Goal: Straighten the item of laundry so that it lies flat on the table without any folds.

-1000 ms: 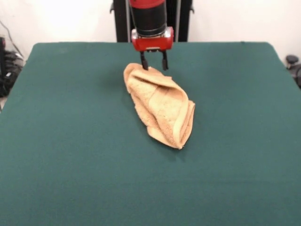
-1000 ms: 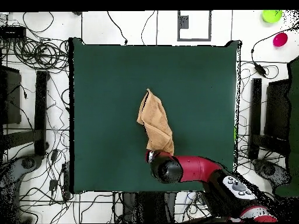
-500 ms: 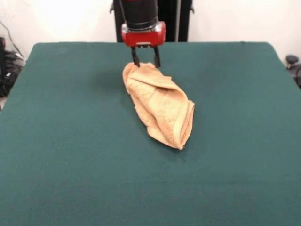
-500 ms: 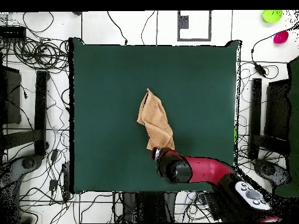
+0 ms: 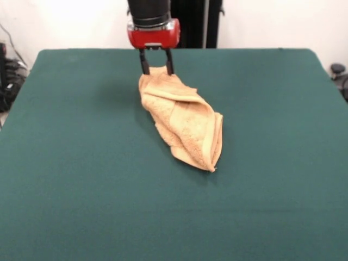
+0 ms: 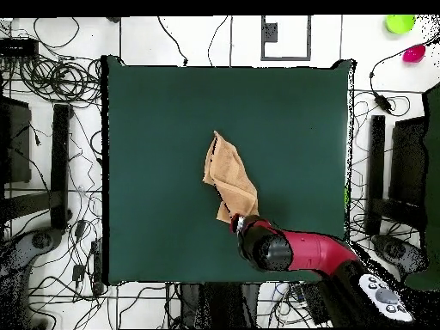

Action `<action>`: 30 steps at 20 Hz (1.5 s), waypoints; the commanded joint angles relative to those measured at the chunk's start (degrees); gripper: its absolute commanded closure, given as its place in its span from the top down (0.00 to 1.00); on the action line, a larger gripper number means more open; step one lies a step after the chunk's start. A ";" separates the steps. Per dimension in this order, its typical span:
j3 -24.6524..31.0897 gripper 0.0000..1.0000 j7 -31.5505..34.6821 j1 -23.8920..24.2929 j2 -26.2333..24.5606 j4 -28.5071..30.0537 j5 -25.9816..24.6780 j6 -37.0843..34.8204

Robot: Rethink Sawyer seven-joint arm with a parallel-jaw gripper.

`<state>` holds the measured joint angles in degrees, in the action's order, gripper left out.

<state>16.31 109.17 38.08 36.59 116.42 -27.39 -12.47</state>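
Laundry item [image 5: 182, 122] lies bunched and folded on the table [image 5: 81, 163], its far end between the gripper [image 5: 156, 69]'s parted fingers; nothing looks flattened yet, all unfolding remains.

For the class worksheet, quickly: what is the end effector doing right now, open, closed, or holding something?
End effector: fingers spread, straddling the far end of the towel; whether it actually grips the cloth cannot be told.

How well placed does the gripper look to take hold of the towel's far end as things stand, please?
Probably well placed, yes. The gripper hangs right at the far end of the folded towel, fingers apart on either side of the cloth's edge. Nothing else lies on the table to block it.
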 commanded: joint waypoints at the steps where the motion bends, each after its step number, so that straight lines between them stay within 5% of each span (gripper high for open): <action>1: 4.50 1.00 -1.15 -3.21 -3.24 -2.12 -3.07 -2.01; 14: 3.11 1.00 0.36 -4.48 -3.13 -2.44 -4.16 -1.54; 30: -3.97 1.00 5.06 -10.71 -10.66 -7.75 -6.59 6.30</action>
<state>12.56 109.17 29.77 30.04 113.95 -32.16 -10.44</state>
